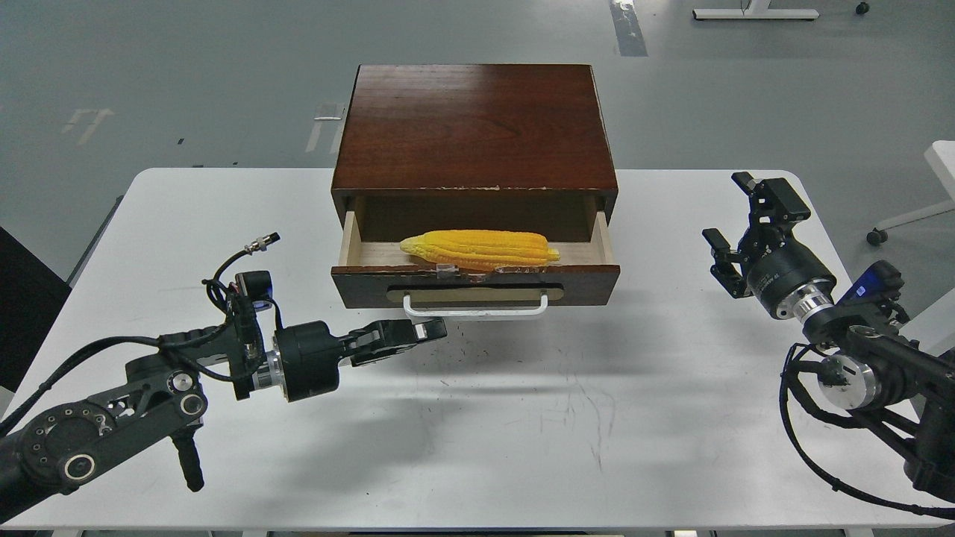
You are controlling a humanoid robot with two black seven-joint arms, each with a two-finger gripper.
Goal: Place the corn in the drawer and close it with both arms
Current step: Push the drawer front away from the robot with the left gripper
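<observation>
The yellow corn (pixel 481 250) lies lengthwise inside the open drawer (pixel 475 286) of the dark wooden cabinet (pixel 474 127). The drawer front carries a tan oval plate and a white bar handle (pixel 475 307). My left gripper (pixel 429 329) is shut and empty, its tip just below and left of the handle, apart from it. My right gripper (pixel 735 220) is open and empty, held above the table to the right of the cabinet.
The white table (pixel 522 418) carries the cabinet at its back middle. The table front shows scuff marks. Grey floor lies behind, with a white frame foot (pixel 753 13) at the far back and a chair base (pixel 895 224) at the right.
</observation>
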